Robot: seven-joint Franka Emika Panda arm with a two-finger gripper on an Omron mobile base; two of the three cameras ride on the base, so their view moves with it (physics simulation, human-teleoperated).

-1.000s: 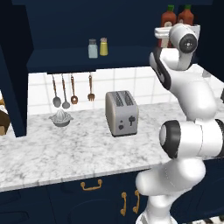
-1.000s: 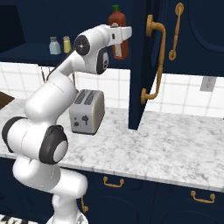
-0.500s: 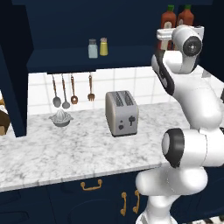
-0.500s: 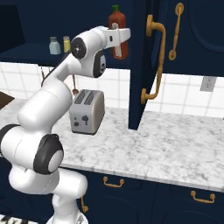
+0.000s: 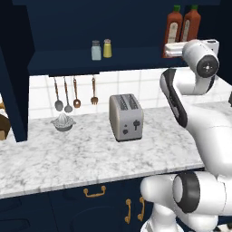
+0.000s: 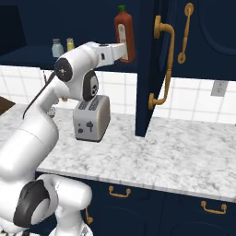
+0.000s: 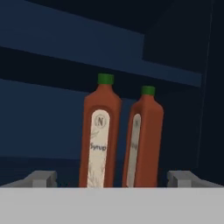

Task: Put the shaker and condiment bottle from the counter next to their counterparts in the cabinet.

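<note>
Condiment bottle (image 7: 99, 135) label: "Syrup", hand view

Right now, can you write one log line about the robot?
gripper: open, holding nothing | bottles: upright, side by side in cabinet | shakers: together on shelf

The end effector (image 7: 112, 179) has drawn back from the condiment bottle (image 7: 99, 140).

- A silver two-slot toaster (image 5: 126, 117) stands upright near the tiled wall.
- Left of it sits a small pale citrus juicer (image 5: 63, 123).
- Above the juicer, four utensils (image 5: 74, 93) hang in a row against the white tiles (image 5: 145, 84).
- Brass drawer handles (image 5: 94, 191) run below.
- A wall outlet (image 6: 219, 87) sits on the tiles at right.
</note>
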